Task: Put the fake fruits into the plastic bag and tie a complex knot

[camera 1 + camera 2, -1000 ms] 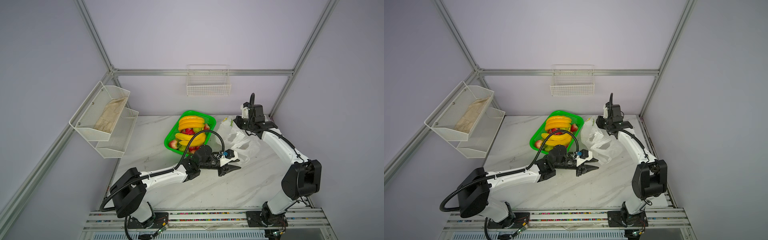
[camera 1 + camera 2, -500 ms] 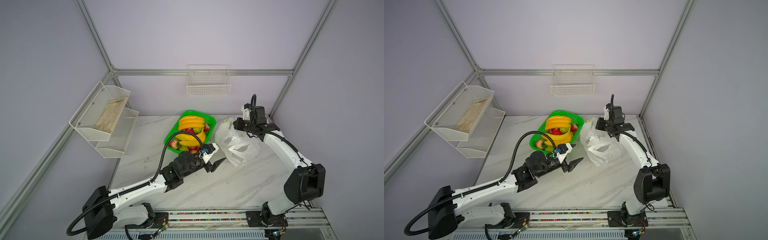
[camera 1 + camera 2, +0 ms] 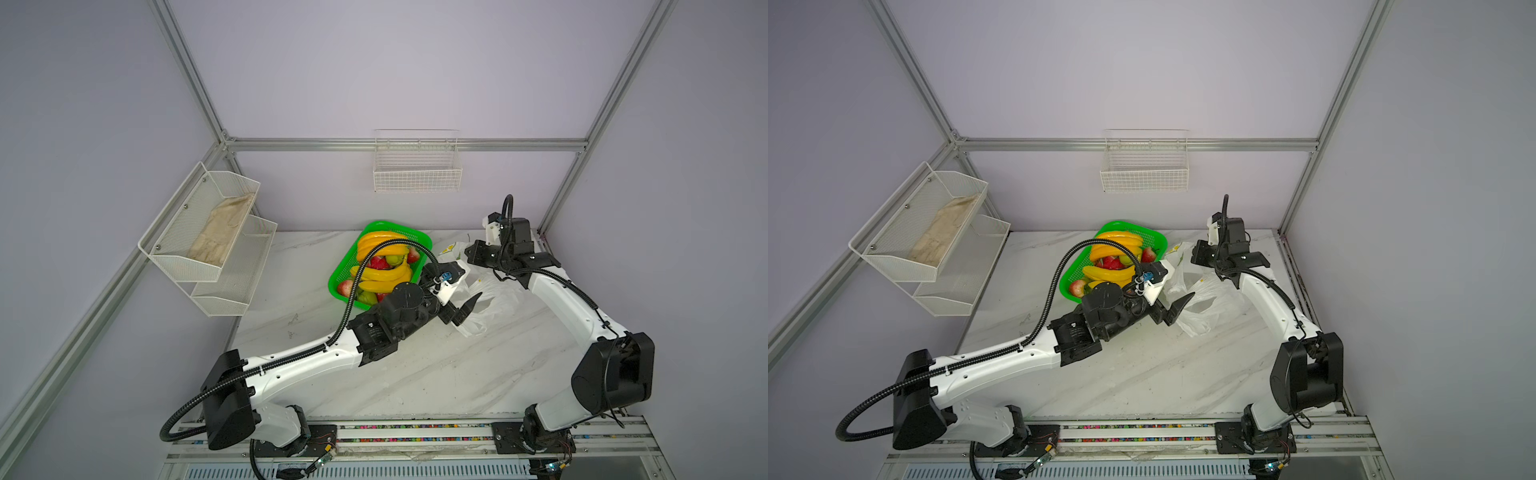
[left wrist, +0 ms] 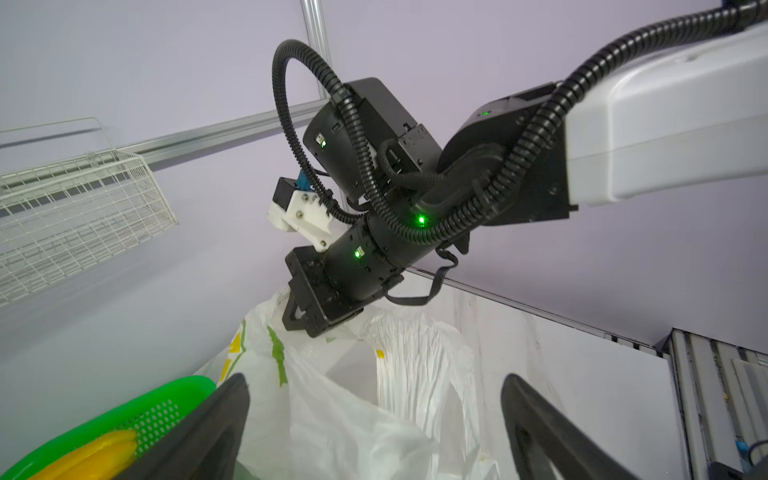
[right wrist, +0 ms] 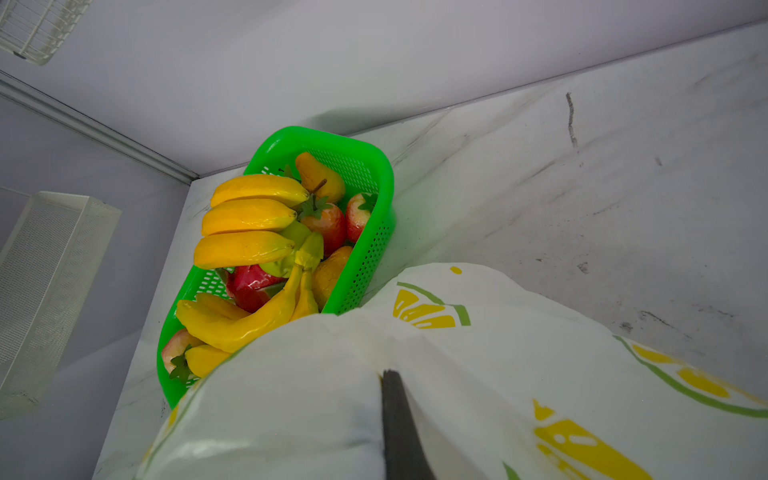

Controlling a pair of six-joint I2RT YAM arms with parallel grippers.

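Observation:
The fake fruits (image 3: 382, 266) (image 3: 1113, 268) (image 5: 249, 232), bananas, strawberries, pears and an apple, lie piled in a green mesh basket. Just right of the basket, the white plastic bag (image 3: 496, 297) (image 3: 1210, 297) (image 4: 415, 374) with lemon prints lies crumpled on the marble table with its mouth gaping. My right gripper (image 3: 473, 254) (image 3: 1198, 258) (image 5: 388, 376) is shut on the bag's far rim and holds it up. On the bag's near side my left gripper (image 3: 464, 309) (image 3: 1177, 309) (image 4: 374, 380) stands open and grips nothing. No knot is in view.
The green basket (image 3: 390, 224) sits at the back middle of the table. A white wire basket (image 3: 417, 174) hangs on the back wall. At the left wall, a two-tier mesh shelf (image 3: 232, 286) holds a beige cloth (image 3: 220, 237). Both arm bases stand at the front rail.
My left gripper has opened wide; it drew back to the left, then returned to the bag's near side. The right gripper stays shut on the bag's rim.

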